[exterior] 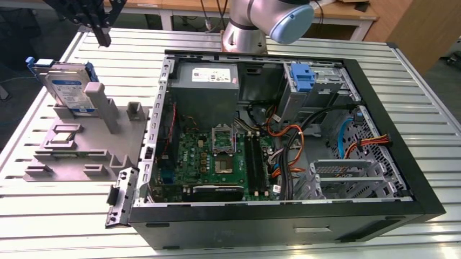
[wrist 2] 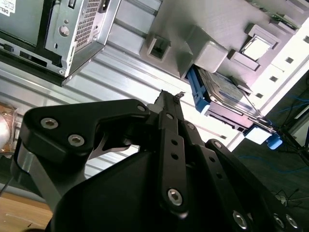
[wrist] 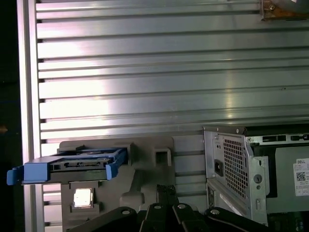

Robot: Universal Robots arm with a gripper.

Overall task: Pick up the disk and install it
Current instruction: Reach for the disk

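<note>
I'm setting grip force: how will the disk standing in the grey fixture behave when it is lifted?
Probably rigid: the disk looks like a flat, blue-framed metal slab. It is likely dense for its size. Standing on edge in the grey fixture, it may tip if nudged sideways.

The exterior view looked down from high on the computer case (exterior: 288, 218) and the grey fixture (exterior: 72, 162). Both wrist views looked from nearer, past the gripper (wrist 2: 169, 95) (wrist: 166, 189), and shared the grey fixture (wrist 2: 203, 24) (wrist: 149, 145), the disk (wrist 2: 227, 94) (wrist: 77, 165) and one corner of the computer case (wrist 2: 72, 34) (wrist: 231, 164).
</note>
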